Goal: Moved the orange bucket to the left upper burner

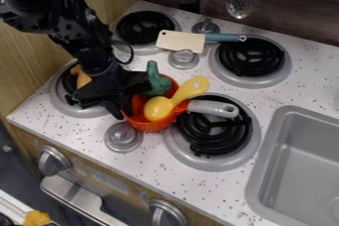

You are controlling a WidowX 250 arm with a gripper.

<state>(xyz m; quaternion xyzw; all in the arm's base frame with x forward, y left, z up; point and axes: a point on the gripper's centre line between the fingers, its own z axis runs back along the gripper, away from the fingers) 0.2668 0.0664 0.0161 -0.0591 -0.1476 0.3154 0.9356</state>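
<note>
The black gripper (114,93) hangs down at the left edge of the orange bucket (149,125), partly covering its left side. The bucket stands between the two front burners, with its grey handle (215,108) reaching over the right front one. A yellow spoon (175,101) slants across its top, and a green toy (156,79) rises at its back. At the upper left is the left upper burner (143,27), a black coil in a grey ring.
A cream spatula (180,41) with a blue handle lies between the rear burners. Burner knobs (183,59) stand among the burners. A tan object (82,77) rests on the left front burner (78,112), behind the gripper. The grey sink (295,163) is at the right.
</note>
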